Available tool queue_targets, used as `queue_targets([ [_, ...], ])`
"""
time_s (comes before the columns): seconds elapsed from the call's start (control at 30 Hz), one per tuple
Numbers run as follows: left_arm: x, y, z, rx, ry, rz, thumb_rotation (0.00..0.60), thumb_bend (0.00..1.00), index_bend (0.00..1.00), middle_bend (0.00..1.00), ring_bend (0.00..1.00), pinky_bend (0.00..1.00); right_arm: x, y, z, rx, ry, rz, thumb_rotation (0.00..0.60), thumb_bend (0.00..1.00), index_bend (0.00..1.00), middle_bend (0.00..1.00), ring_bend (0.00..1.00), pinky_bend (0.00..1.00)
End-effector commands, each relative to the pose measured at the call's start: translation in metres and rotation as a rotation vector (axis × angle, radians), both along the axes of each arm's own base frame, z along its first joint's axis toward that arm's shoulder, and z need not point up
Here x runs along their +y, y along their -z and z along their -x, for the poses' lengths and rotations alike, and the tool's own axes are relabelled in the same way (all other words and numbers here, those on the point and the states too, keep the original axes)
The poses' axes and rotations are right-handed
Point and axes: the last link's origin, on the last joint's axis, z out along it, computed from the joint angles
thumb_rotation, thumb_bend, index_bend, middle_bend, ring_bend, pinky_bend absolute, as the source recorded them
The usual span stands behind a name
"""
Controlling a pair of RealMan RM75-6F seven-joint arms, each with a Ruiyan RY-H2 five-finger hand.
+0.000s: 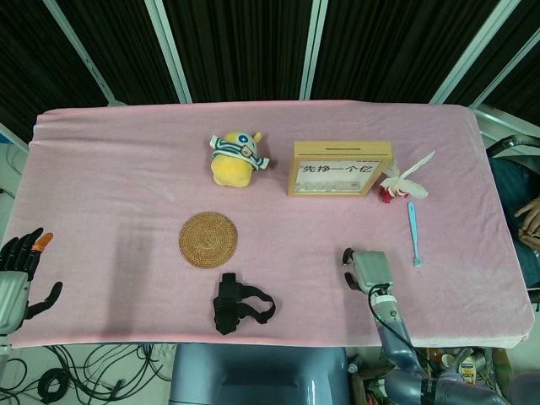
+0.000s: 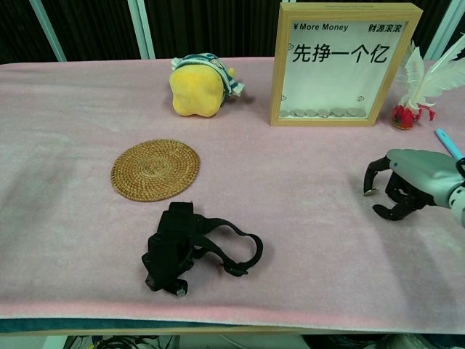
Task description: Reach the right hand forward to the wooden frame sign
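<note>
The wooden frame sign [image 1: 340, 169] [image 2: 345, 64] stands upright at the back right of the pink table, with Chinese lettering on its white face and several coins along the bottom. My right hand [image 1: 364, 270] [image 2: 407, 182] is down at the cloth near the front right, well short of the sign. Its fingers are curled downward and a small silver coin [image 2: 368, 191] shows at one fingertip. My left hand [image 1: 18, 272] hangs off the table's left front corner with its fingers spread, holding nothing.
A yellow plush toy [image 1: 235, 158] sits left of the sign. A white feather on a red base [image 1: 402, 180] and a blue toothbrush [image 1: 413, 234] lie to the sign's right. A woven coaster [image 1: 207, 240] and a black strap device [image 1: 236, 303] are front centre.
</note>
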Motion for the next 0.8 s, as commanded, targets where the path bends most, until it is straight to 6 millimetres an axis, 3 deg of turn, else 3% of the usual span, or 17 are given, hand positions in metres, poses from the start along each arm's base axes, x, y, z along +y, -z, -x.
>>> queue_targets([
  [0.03, 0.0, -0.0001, 0.0, 0.0, 0.0, -0.001, 0.6, 0.35, 0.07, 0.01, 0.0, 0.0, -0.0014, 0.0004, -0.0019, -0.005, -0.005, 0.002, 0.6, 0.34, 0.5, 0.93, 0.98, 0.96],
  [0.2, -0.0003, -0.0005, 0.0001, 0.0, -0.001, -0.001, 0.6, 0.35, 0.07, 0.01, 0.0, 0.0, -0.0044, 0.0001, -0.0062, -0.016, -0.012, 0.017, 0.6, 0.36, 0.55, 0.93, 0.99, 0.97],
  [0.8, -0.0006, -0.0007, 0.0001, -0.004, -0.006, -0.002, 0.6, 0.35, 0.07, 0.01, 0.0, 0.0, -0.0058, -0.0026, -0.0058, -0.012, -0.013, 0.021, 0.6, 0.36, 0.55, 0.93, 0.99, 0.97],
])
